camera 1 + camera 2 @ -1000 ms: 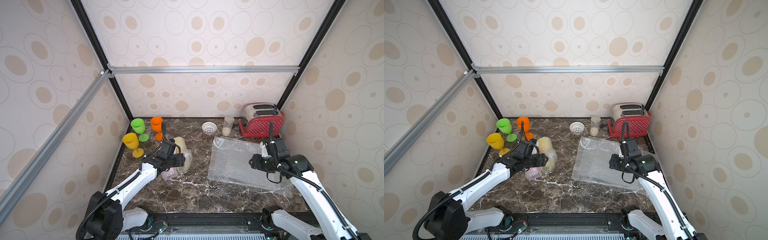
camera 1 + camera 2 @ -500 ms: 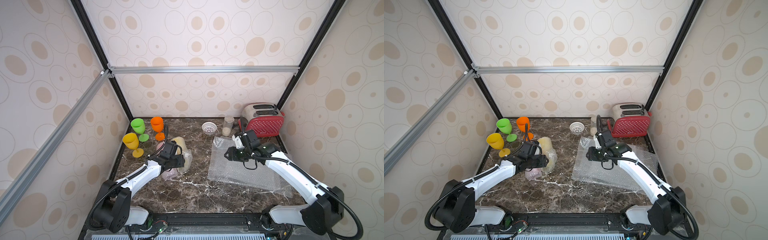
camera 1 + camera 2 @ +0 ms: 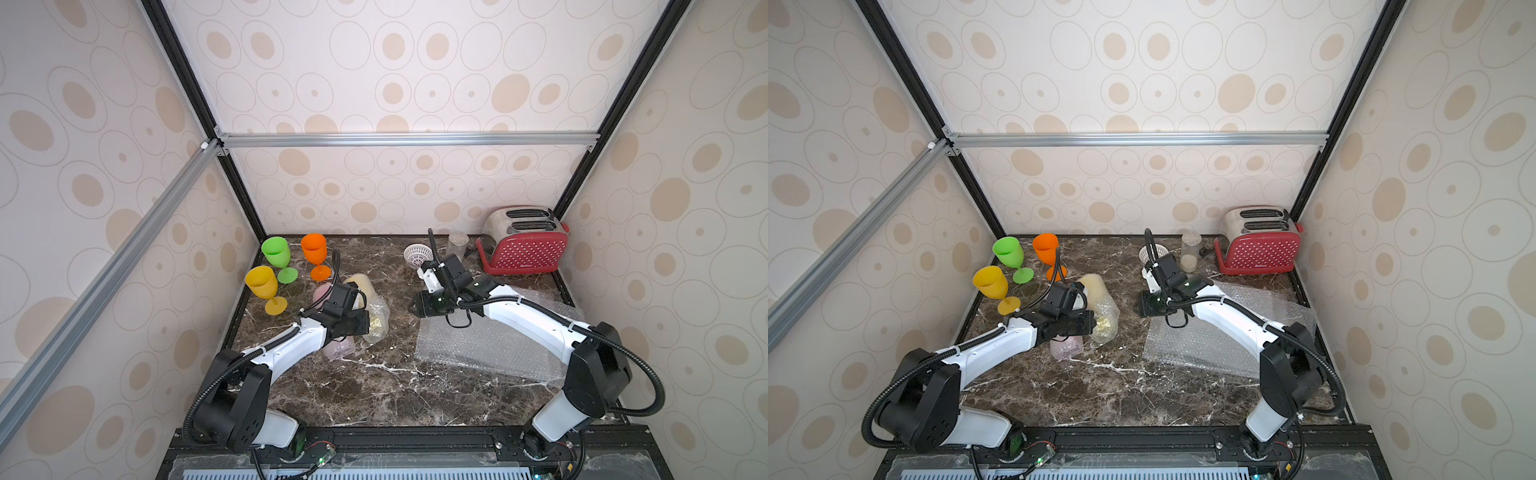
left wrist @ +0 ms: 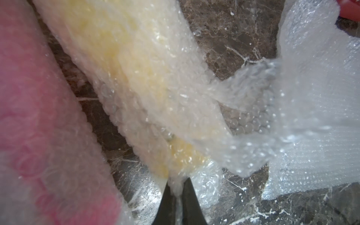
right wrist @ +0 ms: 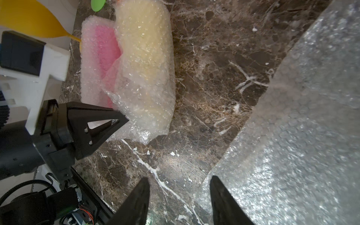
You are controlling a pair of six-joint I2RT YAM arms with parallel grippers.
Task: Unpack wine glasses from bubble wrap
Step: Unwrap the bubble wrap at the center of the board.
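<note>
Oval-patterned beige walls (image 3: 395, 83) and aluminium rails (image 3: 407, 139) enclose a marble tabletop (image 3: 374, 395).

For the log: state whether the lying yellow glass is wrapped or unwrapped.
Wrapped: the yellow glass shows only through its bubble wrap tube, whose end the left gripper pinches.

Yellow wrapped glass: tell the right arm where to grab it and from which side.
Probably the loose crinkled wrap along the yellow wrapped glass, from the bare marble table side, with the right gripper jaws open. The pink wrapped glass blocks the other side; the left gripper pinches the near end.
</note>
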